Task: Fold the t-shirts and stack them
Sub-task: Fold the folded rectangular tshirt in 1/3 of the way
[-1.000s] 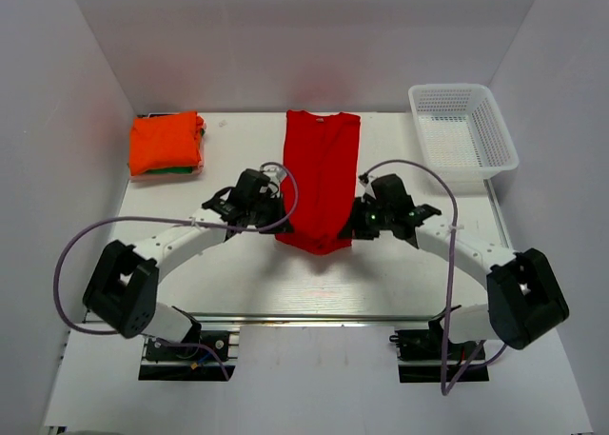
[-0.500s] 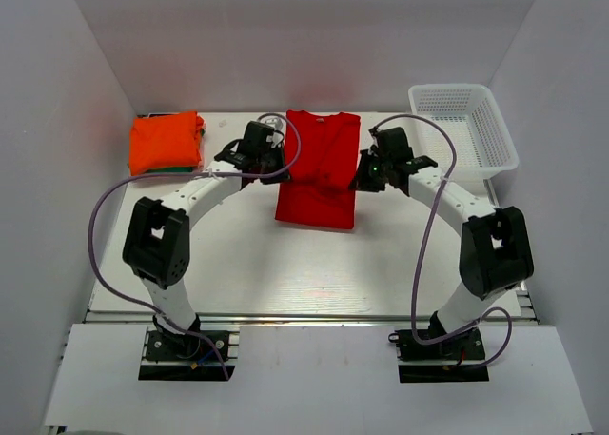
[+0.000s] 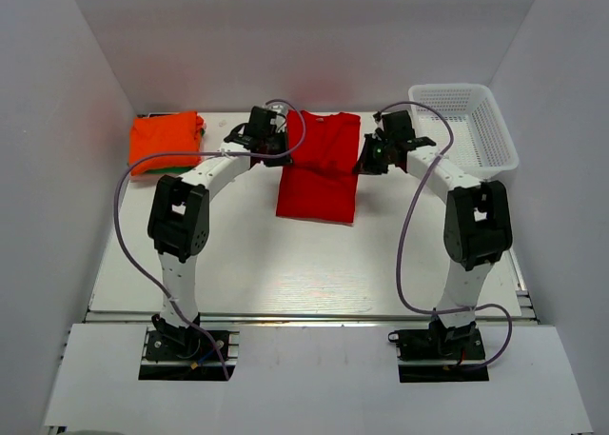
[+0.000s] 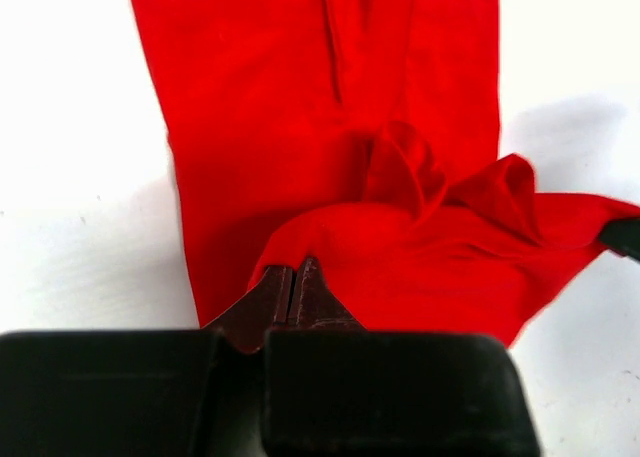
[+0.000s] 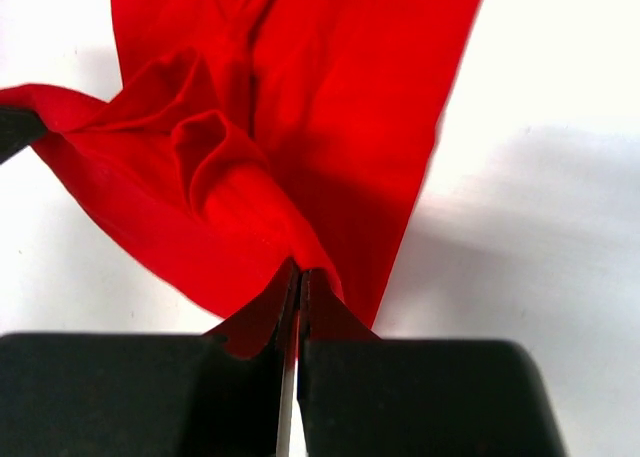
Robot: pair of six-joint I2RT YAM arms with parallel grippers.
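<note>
White walls close in a pale counter (image 3: 285,264), and the plain bright red cloth t-shirt (image 3: 319,183) lies at its far centre as a long narrow strip with its collar end toward the far wall. The left end effector (image 3: 274,148) has its fingers pressed together on one corner of the shirt's lifted edge, and the right end effector (image 3: 367,157) pinches the opposite corner in the same way. Both wrist views show a thin nip of red cloth between the closed tips, left (image 4: 297,277) and right (image 5: 299,277).

Between the two grips the raised cloth sags and puckers into loose ridges above the flat layer. If it is laid down like that, the slack will likely be trapped as creases. More tension between the arms would flatten it, but each grip holds only a small bite, so a corner could slip free and drop askew. Uneven travel of the two arms would skew the fold line, and a low pass could drag the under layer out of line.

A folded orange t-shirt (image 3: 164,142) sits on a green t-shirt (image 3: 176,171) at the far left, well apart. A white plastic mesh basket (image 3: 463,130) stands at the far right.
</note>
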